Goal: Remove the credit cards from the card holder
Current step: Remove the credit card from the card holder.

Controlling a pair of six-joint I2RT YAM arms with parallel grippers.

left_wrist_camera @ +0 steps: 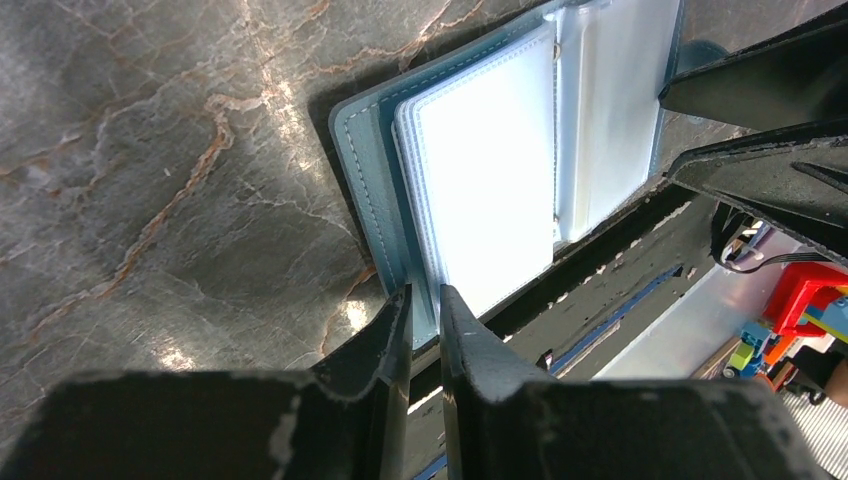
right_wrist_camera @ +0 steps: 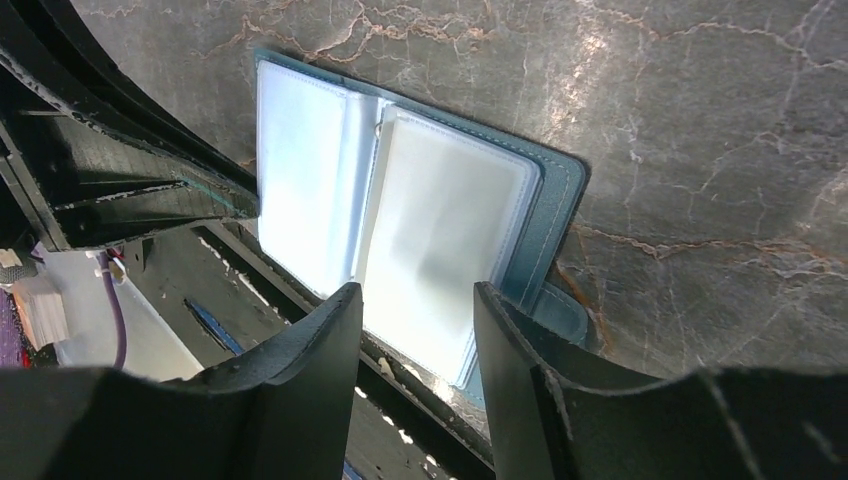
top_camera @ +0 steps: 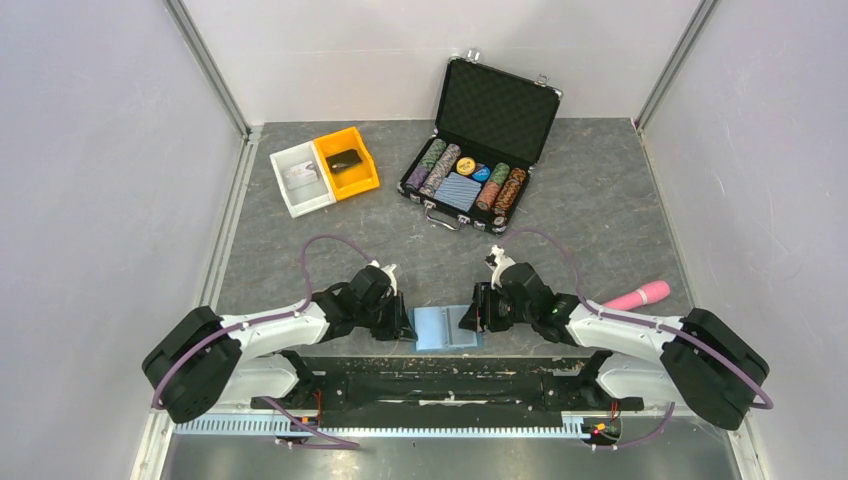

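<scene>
Left gripper (left_wrist_camera: 422, 295): fingers nearly closed, only a narrow slit between them, with the left cover edge of the card holder (top_camera: 448, 327) caught in that slit. Right gripper (right_wrist_camera: 417, 295): fingers spread apart, straddling the near edge of the right-hand panel; no contact can be made out.

Card holder: light blue, lying open and flat at the near edge of the grey marbled surface (top_camera: 600, 200), between the two grippers. Clear plastic sleeves (right_wrist_camera: 440, 220) face up on both panels and read white under glare.

Far left: yellow bin (top_camera: 370, 165) with one flat black credit card (top_camera: 344, 160) inside; white bin (top_camera: 285, 190) touching its left side. Far centre: black poker-chip case (top_camera: 500, 105), lid up. Pink object (top_camera: 640, 294) lies just behind the right arm.
</scene>
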